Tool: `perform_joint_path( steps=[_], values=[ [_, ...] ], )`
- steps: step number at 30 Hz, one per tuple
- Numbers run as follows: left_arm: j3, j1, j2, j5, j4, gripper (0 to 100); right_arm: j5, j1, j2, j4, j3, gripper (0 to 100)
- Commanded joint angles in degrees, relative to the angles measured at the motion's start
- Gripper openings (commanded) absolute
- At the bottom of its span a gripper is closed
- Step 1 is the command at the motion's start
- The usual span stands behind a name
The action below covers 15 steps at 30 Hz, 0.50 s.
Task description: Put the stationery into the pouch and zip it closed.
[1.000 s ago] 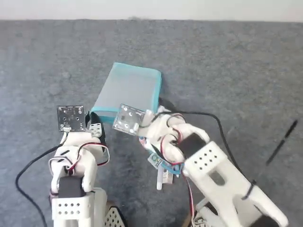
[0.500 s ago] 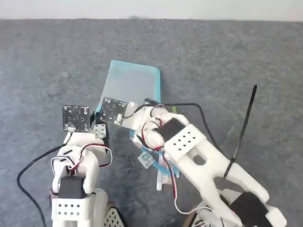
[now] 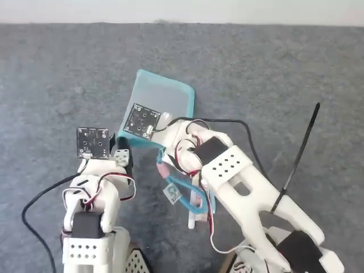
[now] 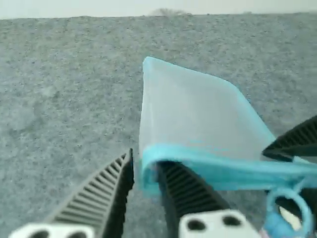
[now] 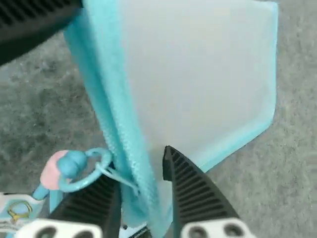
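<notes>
Clamps the left end effector on one corner of the pouch, right at the end of its teal band, with a ribbed jaw on either side of the fabric and barely any gap. Pinches the same teal band farther along with the right end effector, jaws pressed onto the mesh edge from both faces.

Is held up by its band over the grey tabletop with its frosted white panel up and teal trim round every edge, as far as the pouch goes. Points its far, closed end away from both arms. Cannot tell whether the zip along the gripped band is open or done up.

Hangs just beside the right jaws, off the outer side of the pouch band: zip pull, a blue ring carrying a blue bead and a pink one.

Sits outside the pouch, just beside the gripped band and partly under the right arm: stationery, seen as a white stick-like piece on the tabletop. Cannot make out its kind. Rests near it, also just off the pouch band: a small pale tag.
</notes>
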Motion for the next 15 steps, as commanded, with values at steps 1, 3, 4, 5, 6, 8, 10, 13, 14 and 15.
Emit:
perform_joint_path(
  steps=[1,3,4,5,6,8,10,13,14,15],
  values=[
    [-1.89,0.26,-0.70,-3.34,-1.85,17,-0.97,-1.45,-6.99,6.20,-1.93,0.8],
    [-1.89,0.26,-0.70,-3.34,-1.85,18,-0.88,-2.86,-11.74,8.66,-0.44,0.8],
    [-1.89,0.26,-0.70,-3.34,-1.85,18,-0.88,-3.47,-14.37,9.45,0.79,0.8],
    [-1.89,0.26,-0.70,-3.34,-1.85,18,-0.79,-4.18,-17.10,9.98,2.20,0.8],
    [-1.89,0.26,-0.70,-3.34,-1.85,18,-0.26,-5.05,-19.82,10.42,3.43,0.8],
    [-1.89,0.26,-0.70,-3.34,-1.85,17,2.29,-6.37,-24.66,11.74,5.98,0.8],
    [-1.89,0.26,-0.70,-3.34,-1.85,15,3.78,-6.64,-28.35,12.26,8.35,0.8],
    [-1.89,0.26,-0.70,-3.43,-1.85,3,3.43,-5.67,-30.46,12.00,10.46,0.8],
    [-1.89,0.26,-0.70,-3.34,-1.85,0,3.25,-5.14,-30.46,11.91,10.73,0.8],
    [-1.80,0.26,-0.70,-3.25,-1.85,1,2.29,-4.18,-30.46,11.74,10.81,0.8]
  ],
)
